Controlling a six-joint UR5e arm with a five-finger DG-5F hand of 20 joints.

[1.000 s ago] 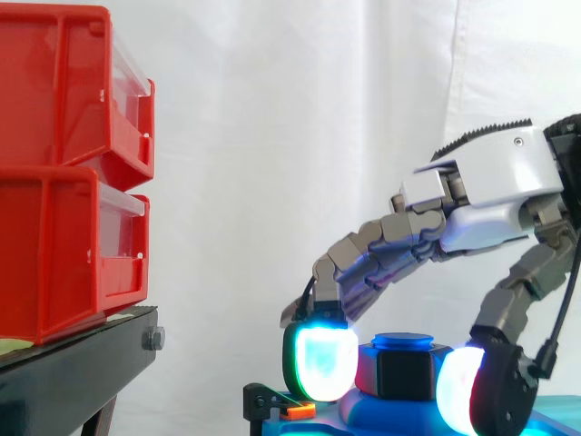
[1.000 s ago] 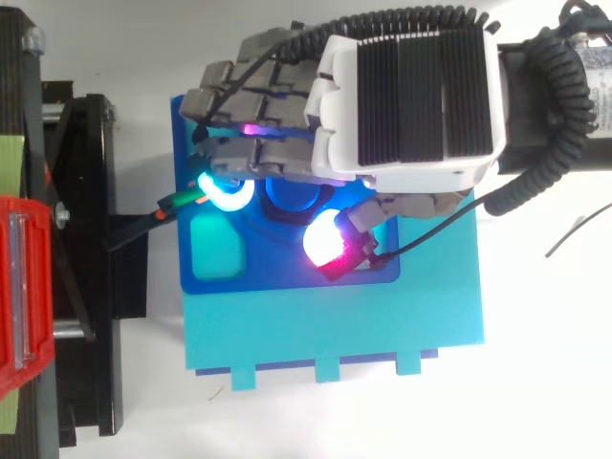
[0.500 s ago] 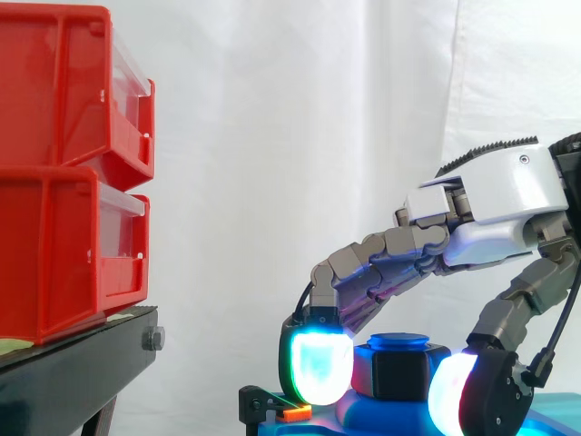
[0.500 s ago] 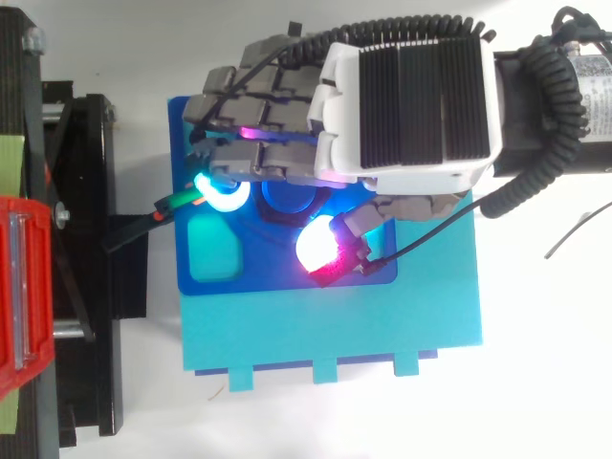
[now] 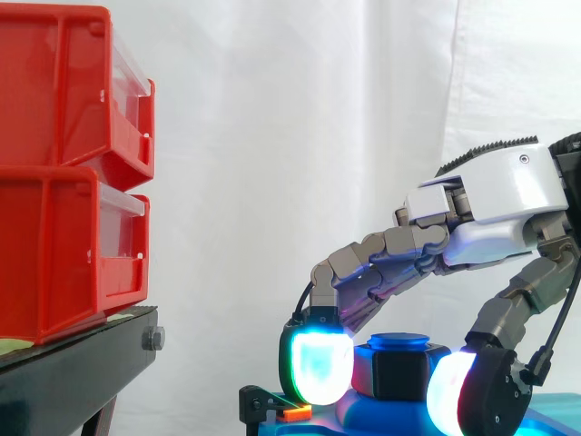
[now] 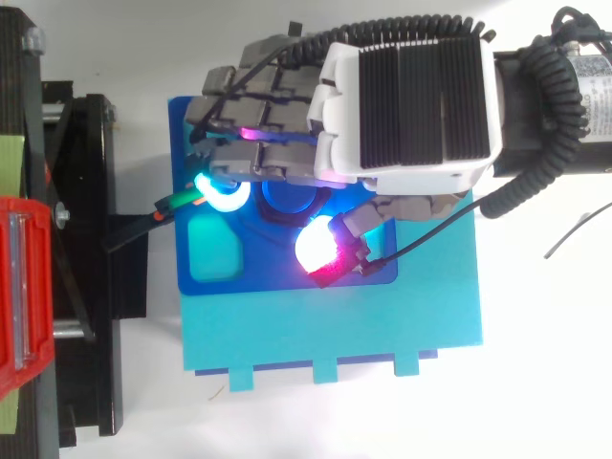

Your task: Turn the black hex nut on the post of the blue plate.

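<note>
A black hex nut [image 5: 397, 373] sits on the blue post [image 5: 399, 343] of the dark blue plate [image 6: 225, 273]. My hand [image 5: 490, 195] reaches in from the right and arches over the post. One curled finger's glowing pad [image 5: 318, 363] presses the nut's left side, and the thumb's pad [image 5: 447, 395] presses its right side, so the nut is pinched between them. In the top view the hand [image 6: 402, 96] covers most of the plate's far half, with the post's top [image 6: 290, 196] showing between the glowing pads.
The plate lies on a light blue base [image 6: 335, 330]. Two stacked red bins [image 5: 64, 173] stand on a black stand [image 5: 77, 372] to the left. A small black clip with orange and green parts [image 6: 180, 203] sits at the plate's left edge.
Over the last second the wrist sank slightly and the finger and thumb pads shifted a little left around the nut. Almost nothing moved in the last half second.
</note>
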